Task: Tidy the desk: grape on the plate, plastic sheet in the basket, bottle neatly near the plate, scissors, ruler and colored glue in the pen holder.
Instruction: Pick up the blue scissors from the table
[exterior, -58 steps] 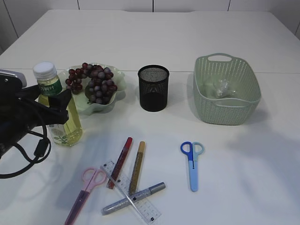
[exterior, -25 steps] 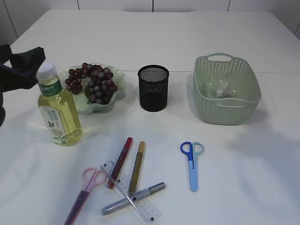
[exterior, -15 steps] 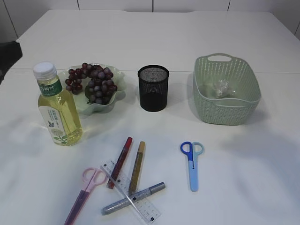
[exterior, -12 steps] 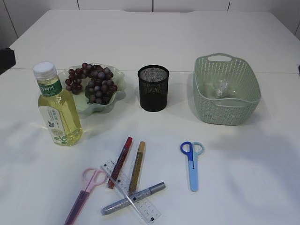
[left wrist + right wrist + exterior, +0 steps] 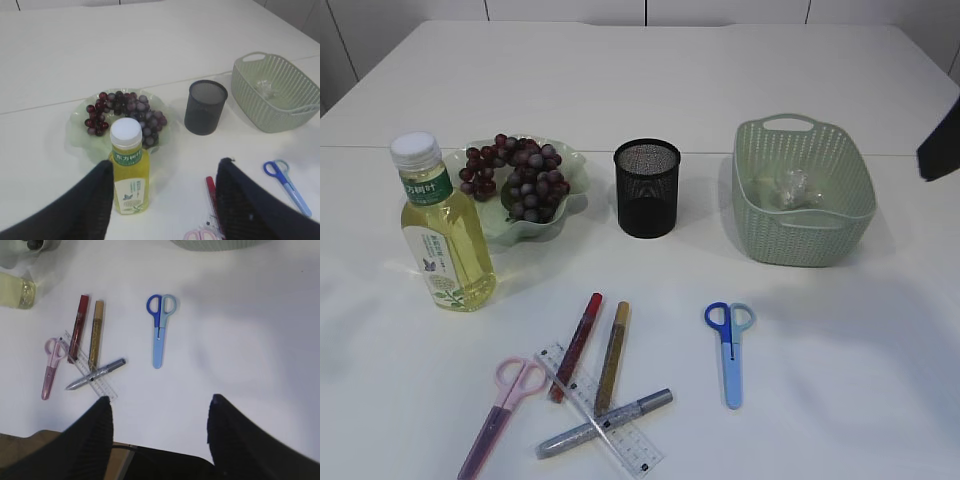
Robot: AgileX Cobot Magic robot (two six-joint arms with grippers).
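Observation:
The bottle of yellow liquid stands upright just left of the green plate, which holds the grape bunch. The black mesh pen holder is empty. The plastic sheet lies in the green basket. Blue scissors, pink scissors, the clear ruler and red, gold and silver glue lie at the front. My left gripper is open and empty, above and in front of the bottle. My right gripper is open and empty, high above the blue scissors.
A dark part of the right arm shows at the right edge of the exterior view, beside the basket. The left arm is out of that view. The table's front edge lies under the right gripper.
My left gripper let go of the bottle, rose and drew back out of the exterior view to the left. A dark part of the right arm came in at the right edge.

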